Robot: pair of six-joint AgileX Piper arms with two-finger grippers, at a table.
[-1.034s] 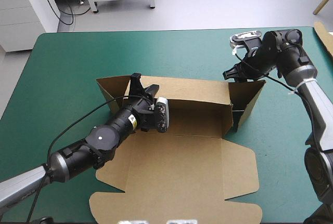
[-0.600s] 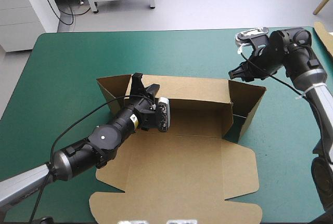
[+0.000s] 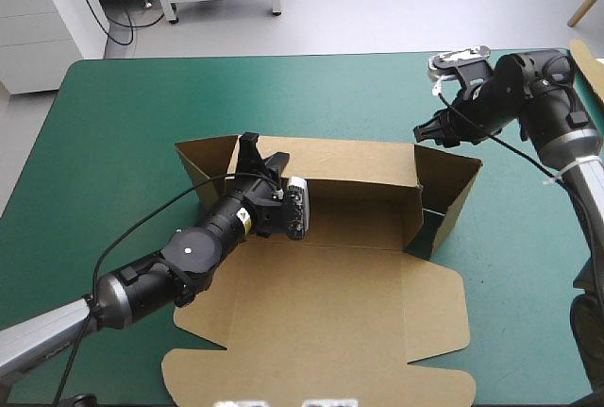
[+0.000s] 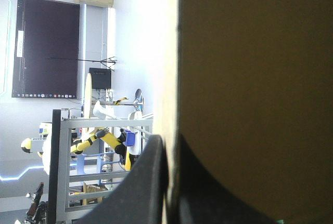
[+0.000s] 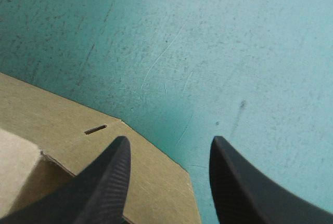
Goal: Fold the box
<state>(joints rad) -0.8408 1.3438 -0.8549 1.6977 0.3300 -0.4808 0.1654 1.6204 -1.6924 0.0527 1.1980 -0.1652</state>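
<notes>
Clearance about the box (image 3: 330, 265). Beyond its upright rear wall (image 3: 330, 163) the teal-green cover (image 3: 189, 95) lies bare to the far edge, and likewise to the left of the left end flap (image 3: 200, 166). The trough between the rear wall and the flat lid (image 3: 330, 322) is open from above, except at its left end. There my left arm (image 3: 179, 261) crosses lid and trough, with my left gripper (image 3: 260, 154) clamped on the rear wall's top edge. My right gripper (image 3: 429, 133), fingers (image 5: 112, 182) apart, hangs over the right rear corner with the right end flap showing between them. The raised right end flap (image 3: 453, 190) bars sideways entry into the trough. A strip of brown board (image 3: 590, 72) lies at the table's right edge.
</notes>
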